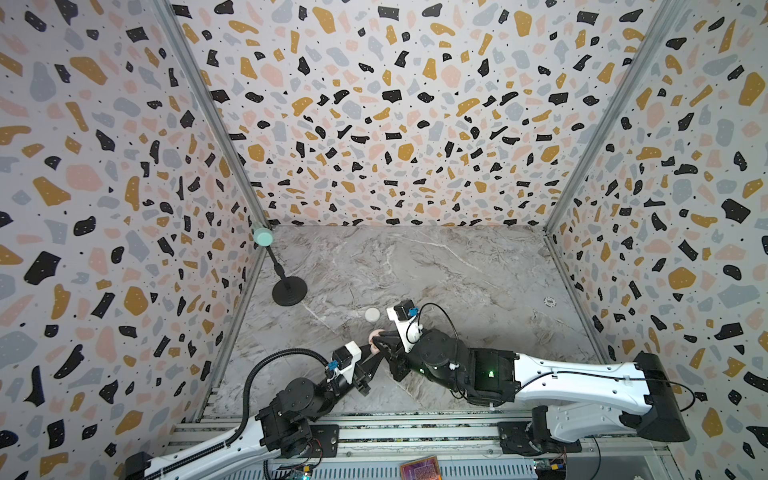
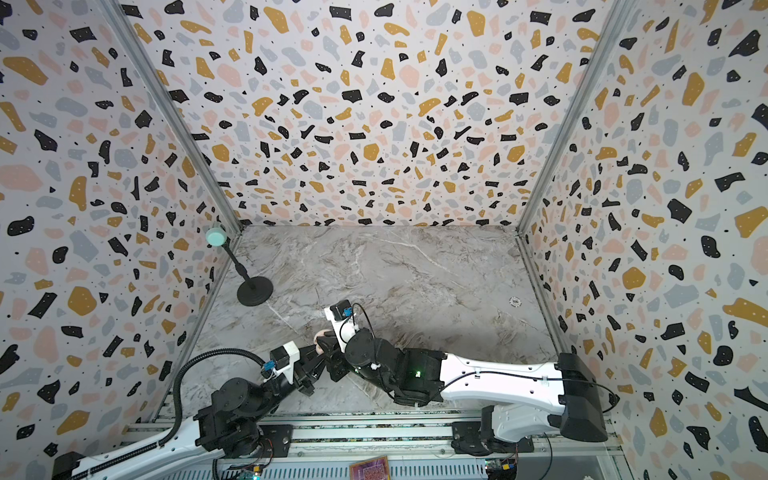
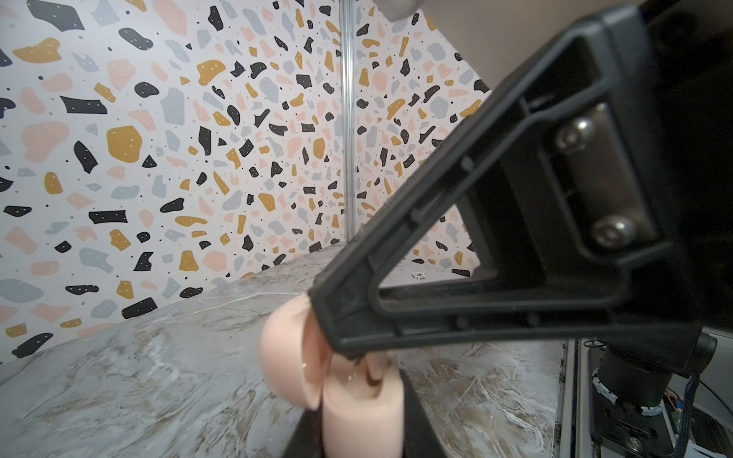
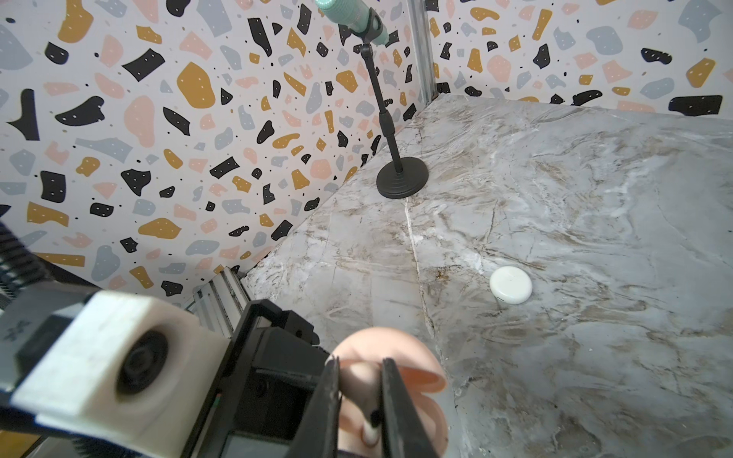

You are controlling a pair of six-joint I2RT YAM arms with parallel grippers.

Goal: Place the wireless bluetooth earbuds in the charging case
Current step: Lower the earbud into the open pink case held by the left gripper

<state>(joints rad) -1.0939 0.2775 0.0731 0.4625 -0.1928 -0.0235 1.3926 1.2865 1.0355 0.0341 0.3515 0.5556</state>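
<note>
While both arms meet near the table's front in both top views, left gripper (image 1: 371,353) clamps the open pink charging case (image 1: 377,333) — white charging case (image 1: 372,314) lies apart, closed. Left wrist: fingers tight on the case base, lid up. Right wrist: right gripper (image 4: 360,363) nearly closed — pinching a pale pink earbud (image 4: 359,380) at the open case.

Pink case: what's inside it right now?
The pink case is open. One pink earbud appears partway into a slot, pinched by the right gripper. Its fingers cover the rest of the inside, so the other slot cannot be checked.
</note>
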